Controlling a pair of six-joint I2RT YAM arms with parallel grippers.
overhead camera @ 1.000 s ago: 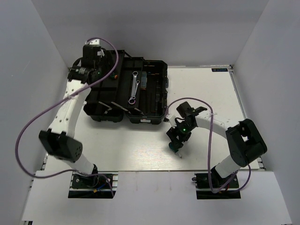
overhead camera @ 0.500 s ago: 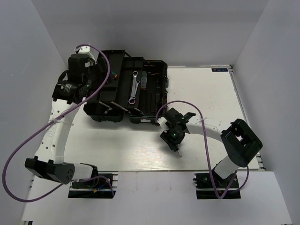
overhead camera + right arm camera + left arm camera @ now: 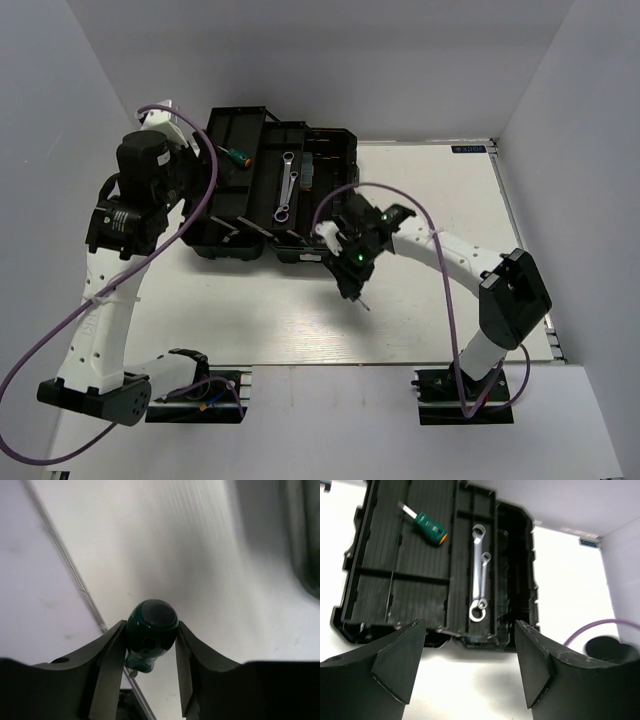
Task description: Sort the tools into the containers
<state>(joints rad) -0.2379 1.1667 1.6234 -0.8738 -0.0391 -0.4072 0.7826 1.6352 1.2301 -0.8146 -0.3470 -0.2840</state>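
The black toolbox [image 3: 330,150] lies open at the back left. A green-handled screwdriver [image 3: 236,155] lies in its left tray. Two silver wrenches [image 3: 287,185] lie in the middle compartment. In the left wrist view the screwdriver [image 3: 430,526] and wrenches [image 3: 479,575] show in the toolbox [image 3: 350,570]. My left gripper [image 3: 470,665] is open and empty, high over the toolbox's left end; from above it [image 3: 150,195] is by the left side. My right gripper [image 3: 350,280] is shut on a second green screwdriver [image 3: 151,627] beside the toolbox's near right corner. No hex keys show.
The white table [image 3: 430,200] stretches right of the toolbox, with grey walls on three sides. A purple cable [image 3: 345,195] loops from the right arm over the toolbox's right end. The toolbox's dark edge [image 3: 305,540] shows in the right wrist view.
My left arm has lifted and drawn back to the left from the toolbox's far left. My right gripper has carried the screwdriver up and left toward the toolbox's near right corner.
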